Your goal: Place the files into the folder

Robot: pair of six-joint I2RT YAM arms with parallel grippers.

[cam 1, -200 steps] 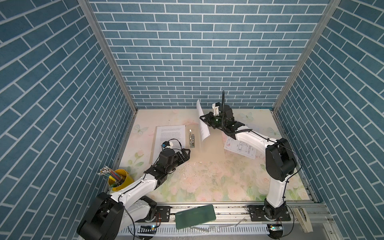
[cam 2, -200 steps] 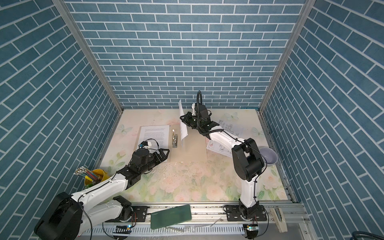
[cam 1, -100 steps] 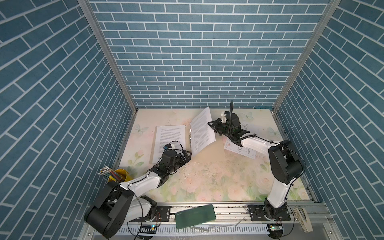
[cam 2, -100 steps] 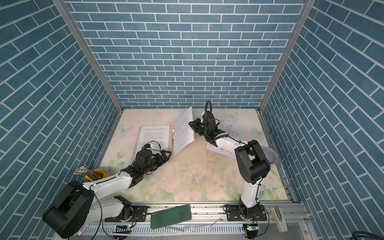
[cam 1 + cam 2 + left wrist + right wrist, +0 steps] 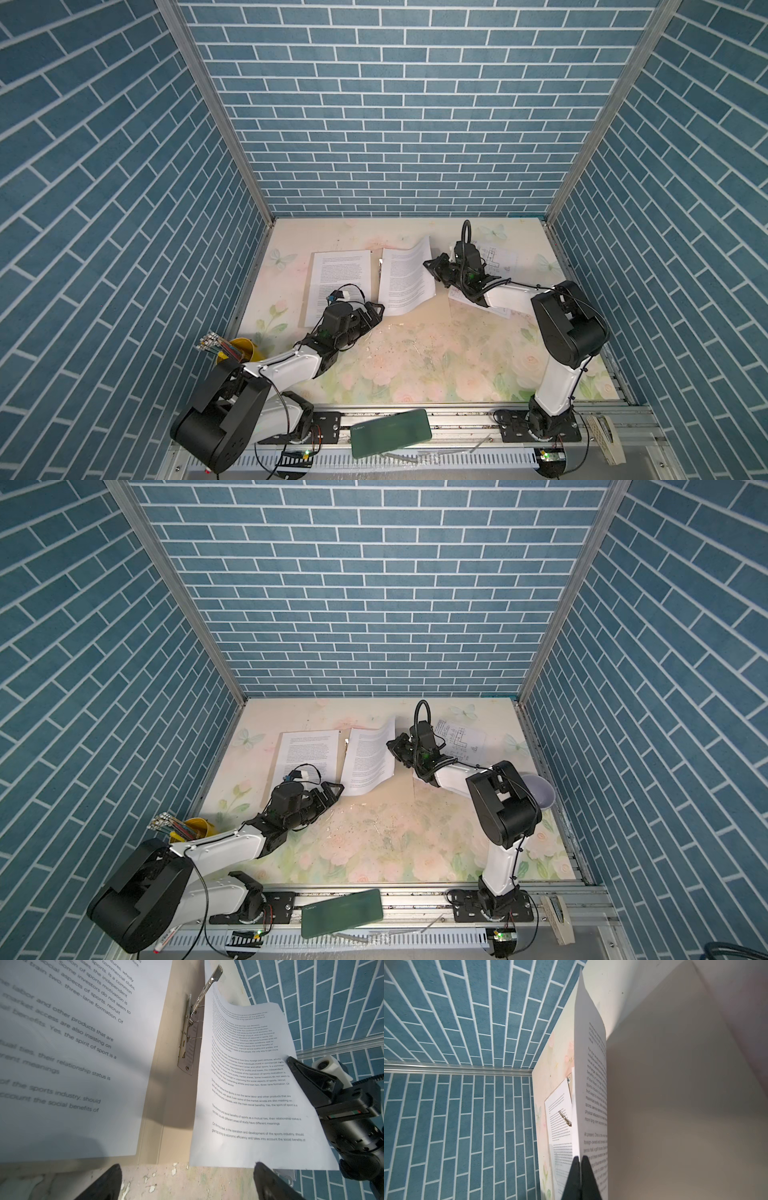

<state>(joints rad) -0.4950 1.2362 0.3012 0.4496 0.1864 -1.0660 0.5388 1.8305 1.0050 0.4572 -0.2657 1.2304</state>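
The tan folder lies open on the table, its metal clip raised at the spine. One text file lies flat on the folder's left half. My right gripper is shut on the right edge of a second text file, which slants over the folder's right half; in the right wrist view the fingertips pinch the file's edge. The diagram file lies under the right arm. My left gripper stands open at the folder's near edge, holding nothing.
A yellow cup of pencils stands at the front left. A dark green case rests on the front rail. A pale bowl sits behind the right arm's elbow. Brick walls close three sides.
The right gripper has swung its file from standing edge-on down to a slant over the folder's right half, moving a little to the right. The left gripper stays open, nearly still.
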